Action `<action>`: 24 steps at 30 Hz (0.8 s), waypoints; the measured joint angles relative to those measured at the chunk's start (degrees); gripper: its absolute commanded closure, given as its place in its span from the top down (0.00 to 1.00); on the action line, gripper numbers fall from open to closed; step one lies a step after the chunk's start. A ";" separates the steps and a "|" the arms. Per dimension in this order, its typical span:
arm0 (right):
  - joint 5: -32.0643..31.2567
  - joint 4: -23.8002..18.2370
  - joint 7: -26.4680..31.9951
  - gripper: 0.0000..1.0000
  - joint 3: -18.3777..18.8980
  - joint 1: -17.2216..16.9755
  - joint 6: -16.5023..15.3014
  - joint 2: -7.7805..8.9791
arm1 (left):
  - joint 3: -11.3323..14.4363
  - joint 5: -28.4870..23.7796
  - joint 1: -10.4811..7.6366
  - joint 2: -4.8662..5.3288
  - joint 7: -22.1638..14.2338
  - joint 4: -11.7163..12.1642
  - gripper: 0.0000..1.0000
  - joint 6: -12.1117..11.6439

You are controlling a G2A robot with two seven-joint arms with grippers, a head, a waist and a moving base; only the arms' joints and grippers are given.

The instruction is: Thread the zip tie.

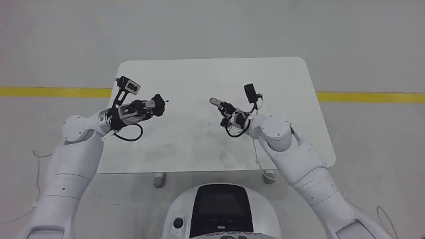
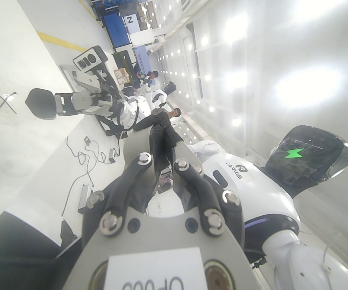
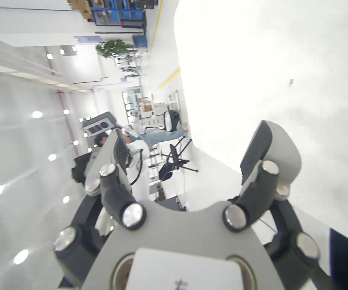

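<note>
Now the left gripper (image 2: 158, 123) hangs clenched tight over the white table (image 1: 199, 79), facing the right gripper (image 3: 190, 131), a little apart, the right gripper's fingers (image 3: 257, 149) spread wide open.

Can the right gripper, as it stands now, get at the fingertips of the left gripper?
Probably yes. The right gripper is open and faces the left gripper across a gap above the table; nothing stands between them.
</note>
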 measured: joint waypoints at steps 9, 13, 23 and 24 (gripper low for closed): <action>-15.33 8.39 11.93 1.00 -5.87 9.52 -0.31 -0.86 | 0.00 0.00 0.00 0.00 0.00 0.00 0.00 0.00; -19.40 11.94 17.50 1.00 -6.43 13.04 -0.31 -2.49 | 0.00 0.00 0.00 0.00 0.00 0.00 0.00 0.00; -23.06 14.90 21.31 1.00 -6.53 14.36 -0.31 -3.26 | 0.00 0.00 0.00 0.00 0.00 0.00 0.00 0.00; -23.07 14.88 21.29 1.00 -6.53 14.33 -0.33 -3.27 | 0.00 0.00 0.00 0.00 0.00 0.00 0.00 0.00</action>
